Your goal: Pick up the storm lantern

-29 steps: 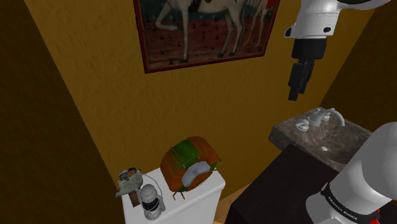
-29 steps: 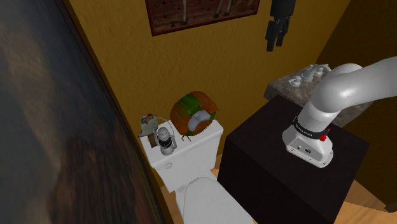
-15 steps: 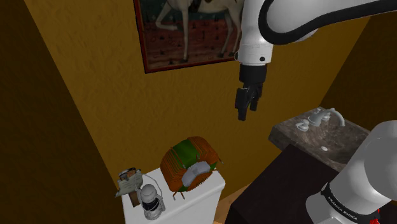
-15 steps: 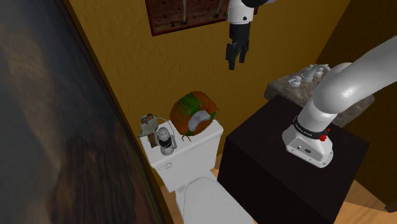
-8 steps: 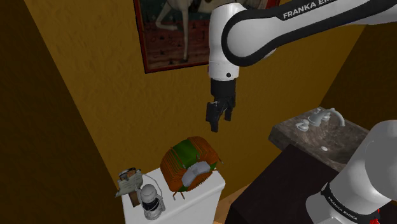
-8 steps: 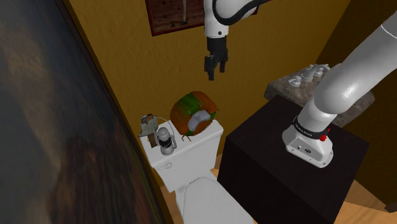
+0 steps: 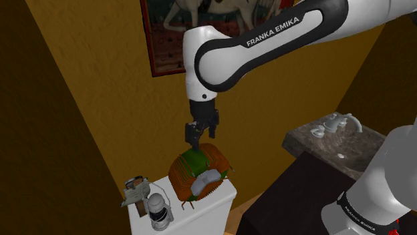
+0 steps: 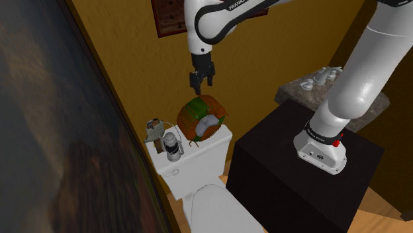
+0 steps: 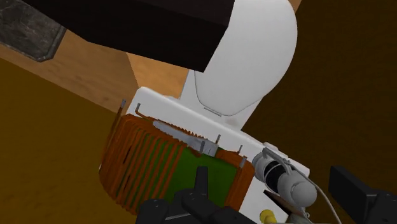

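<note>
The storm lantern (image 7: pixel 158 211) is small and silver-white with a glass globe and a thin wire handle. It stands upright on the white toilet tank lid (image 7: pixel 215 201), near the lid's end at the shoulder view's left. My black gripper (image 7: pixel 194 137) hangs open and empty, pointing down just above a round orange and green thing, up and to the right of the lantern. In the second exterior view the gripper (image 8: pixel 201 81) is well above the lantern (image 8: pixel 172 145). In the wrist view the lantern (image 9: pixel 284 179) lies far below, between the spread fingers (image 9: pixel 202 181).
A ribbed orange and green round thing (image 7: pixel 199 171) fills the middle of the tank lid. A small brown and metal object (image 7: pixel 136 191) stands behind the lantern. The toilet bowl (image 8: pixel 212 210), my dark stand (image 8: pixel 298 179), a stone counter with a tap (image 7: pixel 337 137) and the orange wall close in.
The arm has swung from high over the sink towards the shoulder view's left and downward, ending just above the orange and green thing. The lantern has stayed still.
</note>
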`<state>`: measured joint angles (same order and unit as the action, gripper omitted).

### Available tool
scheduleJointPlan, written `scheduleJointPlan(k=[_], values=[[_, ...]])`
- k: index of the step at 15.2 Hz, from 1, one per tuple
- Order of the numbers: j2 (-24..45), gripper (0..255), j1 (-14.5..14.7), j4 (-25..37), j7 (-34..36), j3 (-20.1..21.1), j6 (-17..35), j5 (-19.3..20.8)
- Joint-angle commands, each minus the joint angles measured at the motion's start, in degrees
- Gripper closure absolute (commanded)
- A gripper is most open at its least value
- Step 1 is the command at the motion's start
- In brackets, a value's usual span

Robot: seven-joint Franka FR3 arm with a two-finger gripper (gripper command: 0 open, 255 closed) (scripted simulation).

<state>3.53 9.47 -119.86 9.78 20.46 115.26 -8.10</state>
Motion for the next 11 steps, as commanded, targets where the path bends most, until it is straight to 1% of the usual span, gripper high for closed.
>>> scheduleJointPlan(k=[1,6,11], values=[[5.2,0,1.2,4.0,2.0,0.8,1.2,1.9],[16.4,0,4.7,14.1,5.9,1.2,2.0,6.4],[27.9,0,9.2,26.6,8.7,0.7,0.8,10.5]])
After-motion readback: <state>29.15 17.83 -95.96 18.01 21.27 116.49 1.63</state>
